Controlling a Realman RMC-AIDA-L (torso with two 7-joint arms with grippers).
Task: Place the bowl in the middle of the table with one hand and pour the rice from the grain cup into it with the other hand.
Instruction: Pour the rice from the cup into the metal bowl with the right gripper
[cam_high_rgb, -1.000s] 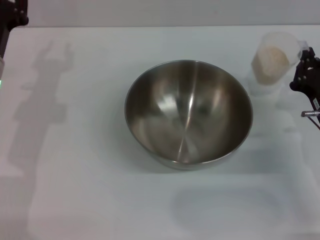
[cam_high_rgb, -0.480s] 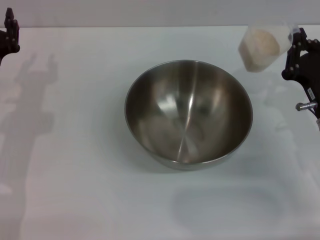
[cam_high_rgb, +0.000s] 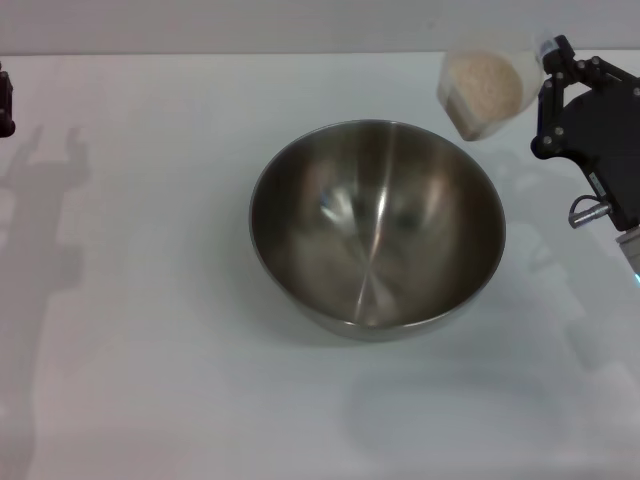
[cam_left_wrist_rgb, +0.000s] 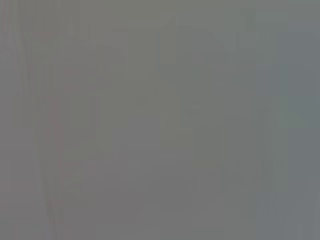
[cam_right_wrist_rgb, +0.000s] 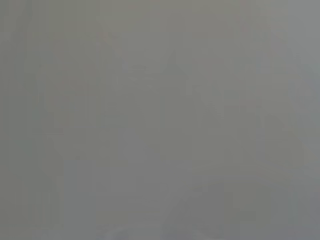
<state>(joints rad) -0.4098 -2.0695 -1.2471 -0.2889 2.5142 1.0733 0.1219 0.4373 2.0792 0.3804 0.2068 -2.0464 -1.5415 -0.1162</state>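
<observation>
My right gripper, closed on the grain cup, has lifted it off the table and tilted it toward the bowl at centre. No rice has poured yet. Left gripper retreats at the edge; fingers unclear.

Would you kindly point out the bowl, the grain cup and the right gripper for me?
the bowl (cam_high_rgb: 377, 230): head view, on its shiny inner wall.
the grain cup (cam_high_rgb: 482, 90): head view, on its clear side, over the rice.
the right gripper (cam_high_rgb: 548, 92): head view, at its fingertips beside the cup.
</observation>
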